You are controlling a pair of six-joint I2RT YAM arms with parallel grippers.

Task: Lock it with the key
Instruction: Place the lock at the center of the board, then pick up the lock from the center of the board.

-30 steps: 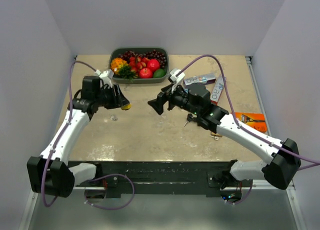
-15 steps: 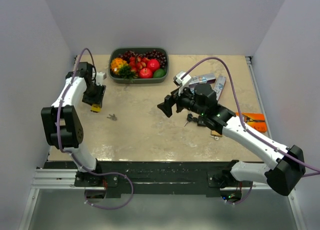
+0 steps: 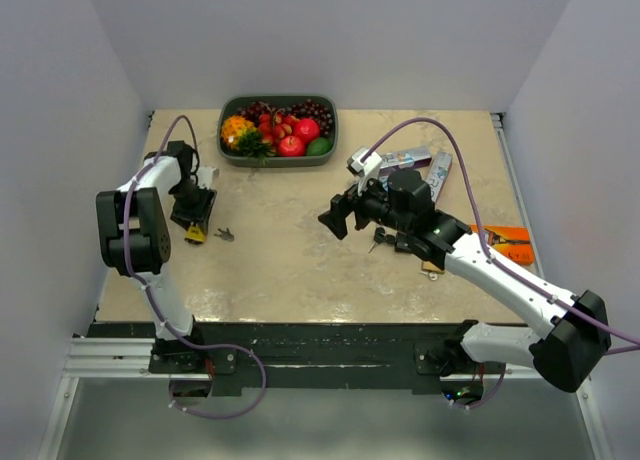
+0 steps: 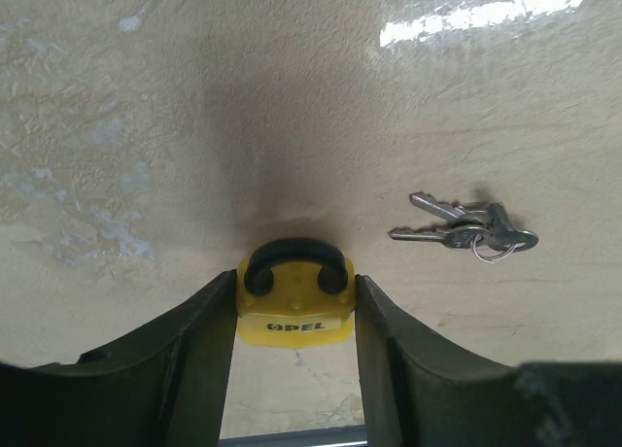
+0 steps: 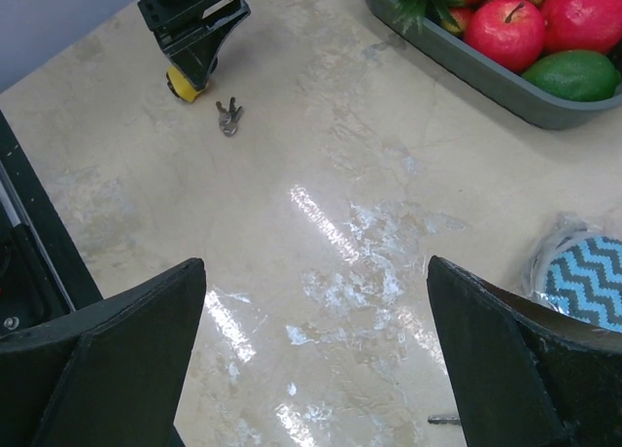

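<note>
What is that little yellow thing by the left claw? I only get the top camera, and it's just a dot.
Observer: It's a yellow padlock with a black shackle. The left wrist camera shows the left claw pinching its two sides.
Child: Does it say anything on it?
Observer: Yes, OPEL in black letters on the side facing that camera.
Child: And the grey speck next to it?
Observer: That's a bunch of silver keys on a ring. They lie flat on the table and don't touch the padlock.
</note>
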